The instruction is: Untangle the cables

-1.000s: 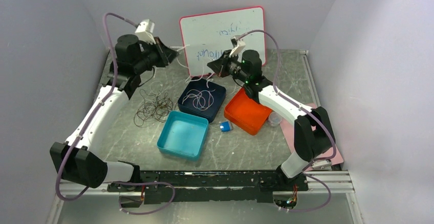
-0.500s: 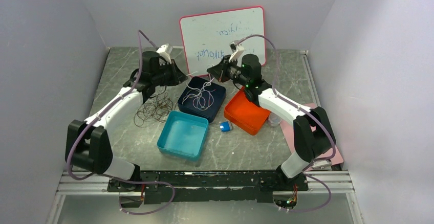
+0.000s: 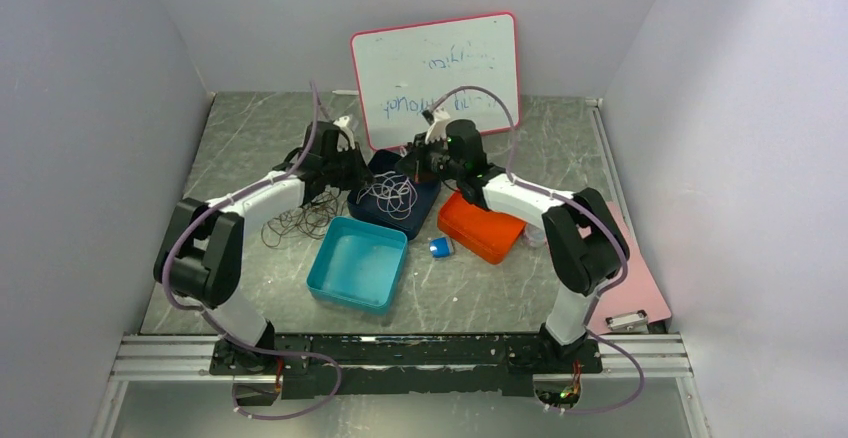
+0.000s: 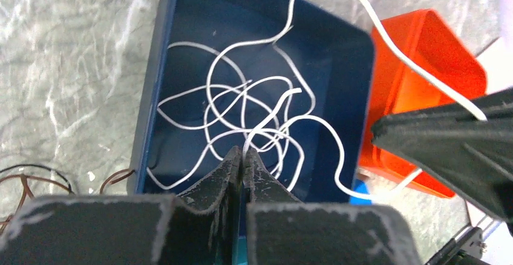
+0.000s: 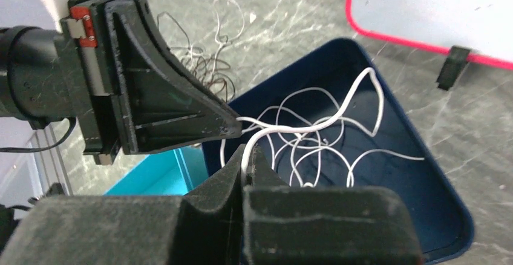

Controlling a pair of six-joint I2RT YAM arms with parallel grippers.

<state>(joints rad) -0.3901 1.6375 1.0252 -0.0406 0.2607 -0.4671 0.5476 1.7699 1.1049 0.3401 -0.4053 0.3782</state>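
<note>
a white cable (image 4: 242,120) lies looped inside the navy tray (image 4: 158,65), with two of its strands rising clear of the coil. the left gripper (image 4: 242,154), jaws closed, pinches one strand over the tray. the right gripper (image 5: 245,156), jaws likewise closed, pinches another just opposite, fingertips nearly meeting. dark cables (image 3: 300,220) sit heaped on the table (image 3: 250,138) left of the tray, possibly several strands, too fine to count from above. an orange tray (image 3: 480,226) and a teal tray (image 3: 357,264) stand beside.

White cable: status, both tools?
Left tool shut on white cable. Right tool shut on it too. Rest coiled in navy tray. Dark cables apart, on table.
</note>
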